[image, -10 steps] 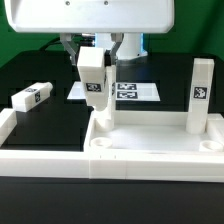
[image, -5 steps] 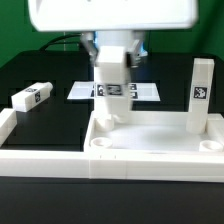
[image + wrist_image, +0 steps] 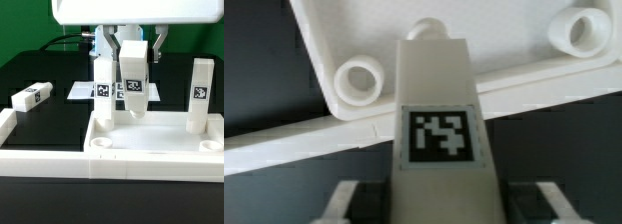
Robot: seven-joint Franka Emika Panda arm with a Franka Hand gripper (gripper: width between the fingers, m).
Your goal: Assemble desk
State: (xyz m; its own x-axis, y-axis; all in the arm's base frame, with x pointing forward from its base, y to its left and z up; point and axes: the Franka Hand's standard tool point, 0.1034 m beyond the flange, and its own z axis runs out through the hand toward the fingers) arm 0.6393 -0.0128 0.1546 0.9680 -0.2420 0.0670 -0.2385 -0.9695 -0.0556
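Note:
The white rimmed tabletop (image 3: pixel 150 165) lies at the front, sockets up. One white leg (image 3: pixel 200 95) stands upright at its far corner on the exterior view's right. Another leg (image 3: pixel 103 90) stands at the far corner on the left. My gripper (image 3: pixel 135 62) is shut on a third tagged leg (image 3: pixel 133 88) and holds it upright over the tabletop, between the two standing legs. In the wrist view this leg (image 3: pixel 441 110) runs out from my gripper (image 3: pixel 445 205) over the tabletop rim (image 3: pixel 313 145), between two round sockets (image 3: pixel 361 80). A fourth leg (image 3: pixel 30 98) lies loose on the exterior view's left.
The low white barrier wall (image 3: pixel 40 160) runs along the front left, against the tabletop. The marker board (image 3: pixel 150 91) lies flat behind the legs. A dark tabletop mat surrounds everything.
My gripper has carried the held leg toward the exterior view's right, uncovering the standing leg at the far left corner. The other parts have not moved.

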